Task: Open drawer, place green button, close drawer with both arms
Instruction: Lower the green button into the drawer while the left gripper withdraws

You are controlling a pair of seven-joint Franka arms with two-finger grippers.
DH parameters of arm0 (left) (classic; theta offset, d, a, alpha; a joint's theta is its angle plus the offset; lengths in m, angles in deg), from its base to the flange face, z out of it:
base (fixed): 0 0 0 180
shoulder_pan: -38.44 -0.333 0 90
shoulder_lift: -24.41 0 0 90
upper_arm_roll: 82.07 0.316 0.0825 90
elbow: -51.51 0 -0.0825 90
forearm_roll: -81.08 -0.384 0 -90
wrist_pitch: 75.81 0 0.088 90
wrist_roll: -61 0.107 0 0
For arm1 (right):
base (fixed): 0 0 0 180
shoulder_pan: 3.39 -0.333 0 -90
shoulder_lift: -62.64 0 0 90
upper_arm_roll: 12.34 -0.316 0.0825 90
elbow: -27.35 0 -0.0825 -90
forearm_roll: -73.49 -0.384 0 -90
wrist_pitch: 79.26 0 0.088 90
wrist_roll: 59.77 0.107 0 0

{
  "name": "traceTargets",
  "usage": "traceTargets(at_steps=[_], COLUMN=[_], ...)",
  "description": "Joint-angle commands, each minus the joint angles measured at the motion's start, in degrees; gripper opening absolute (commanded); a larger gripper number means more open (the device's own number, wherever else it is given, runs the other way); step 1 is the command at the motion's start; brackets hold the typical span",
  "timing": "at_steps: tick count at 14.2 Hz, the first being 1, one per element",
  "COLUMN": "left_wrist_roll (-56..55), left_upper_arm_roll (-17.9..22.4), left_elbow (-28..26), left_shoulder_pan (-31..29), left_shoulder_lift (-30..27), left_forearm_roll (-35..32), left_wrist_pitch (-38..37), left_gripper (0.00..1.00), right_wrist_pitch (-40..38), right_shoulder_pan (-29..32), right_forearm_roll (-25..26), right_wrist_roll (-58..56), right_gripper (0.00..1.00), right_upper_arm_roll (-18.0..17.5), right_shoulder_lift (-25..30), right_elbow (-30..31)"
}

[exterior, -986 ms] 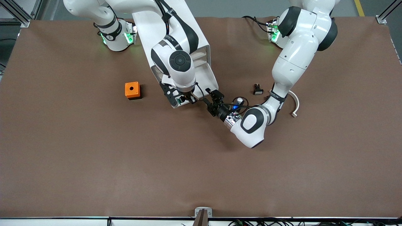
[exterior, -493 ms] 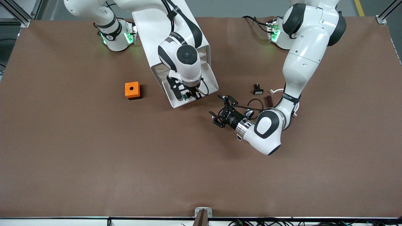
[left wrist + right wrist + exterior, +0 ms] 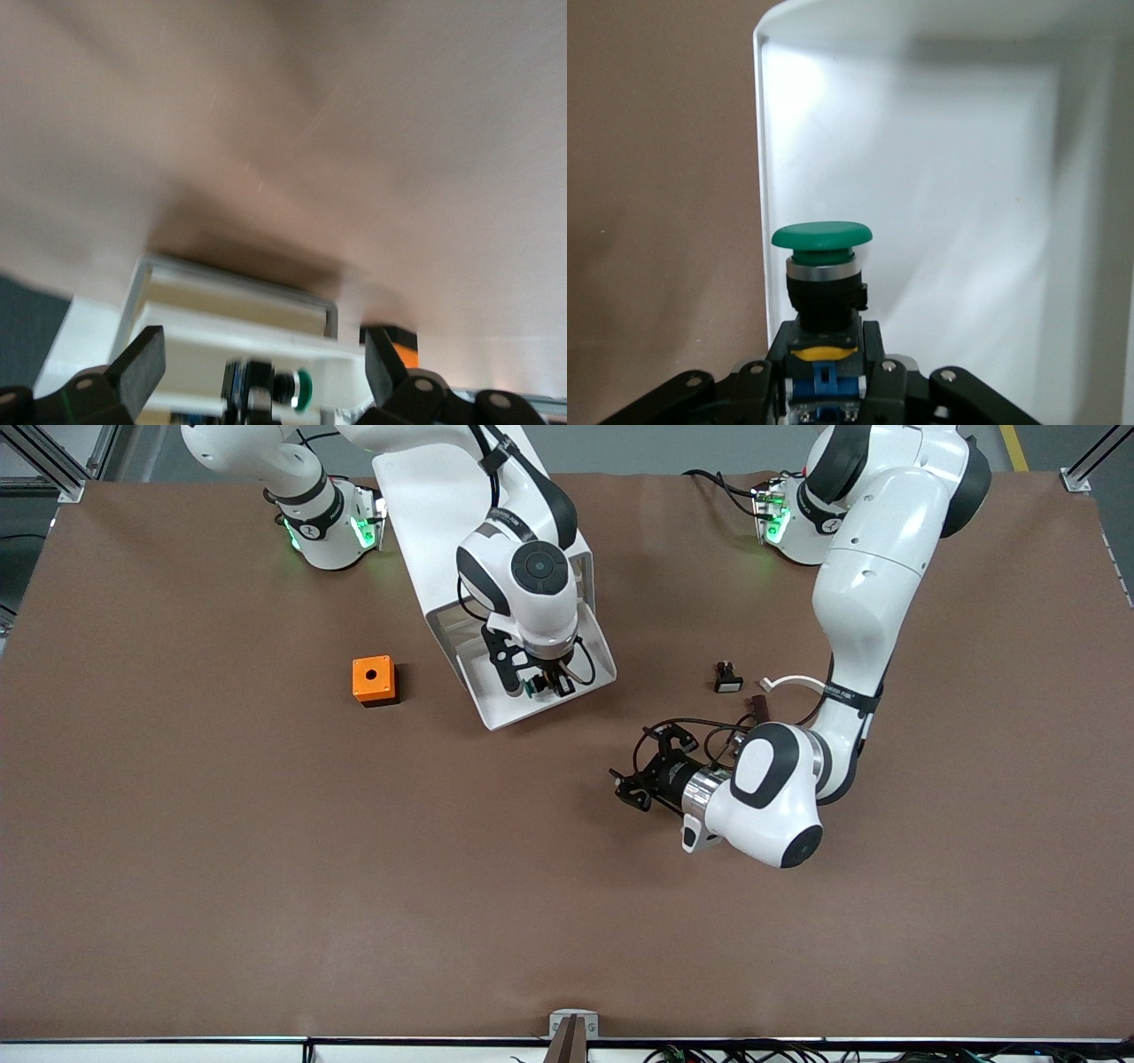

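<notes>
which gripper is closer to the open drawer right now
Right. The right gripper, shut on the button, hangs over the drawer. The left gripper is open over bare table, off toward the left arm's end.

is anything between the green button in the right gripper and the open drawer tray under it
Nothing visible does. The right gripper holds the button directly over the open drawer, whose white floor below it shows bare. The left gripper is open over the table, away from the cabinet.
</notes>
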Motion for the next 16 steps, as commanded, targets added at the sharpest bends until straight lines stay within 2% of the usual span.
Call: traceTargets(at_steps=[1, 11, 12, 13, 14, 16], left_wrist_roll=[3.9, 5.7, 5.7, 5.7, 5.7, 5.6], left_upper_arm_roll=[0.7, 2.2, 2.2, 2.2, 2.2, 2.2], left_elbow=[-0.6, -0.7, -0.7, -0.7, -0.7, -0.7], left_shoulder_pan=[0.2, -0.3, -0.2, -0.1, 0.0, 0.0], left_shoulder_lift=[-2.2, -2.9, -2.9, -2.9, -2.9, -2.9], left_forearm_roll=[-3.3, -3.3, -3.3, -3.3, -3.3, -3.3], left_wrist_pitch=[3.6, 5.5, 5.5, 5.5, 5.5, 5.5], left_gripper=[0.99, 0.99, 0.99, 0.99, 0.99, 0.99], right_wrist_pitch=[2.1, 1.5, 0.7, -0.3, -1.3, -4.3], right_shoulder_pan=[-1.2, -2.2, -2.1, -1.9, -1.9, -1.5], right_forearm_roll=[-0.2, -0.2, -0.2, 0.2, 0.6, 1.8], right_wrist_roll=[2.5, 3.6, 3.6, 3.3, 3.2, 1.5], right_gripper=[0.00, 0.01, 0.15, 0.52, 1.00, 1.00], right_upper_arm_roll=[0.4, 0.5, 0.5, 0.5, 0.5, 0.7], right_shoulder_lift=[1.0, -1.0, -1.0, -1.0, -0.9, -0.9], right_elbow=[2.0, 2.1, 1.9, 1.4, 1.1, -1.3])
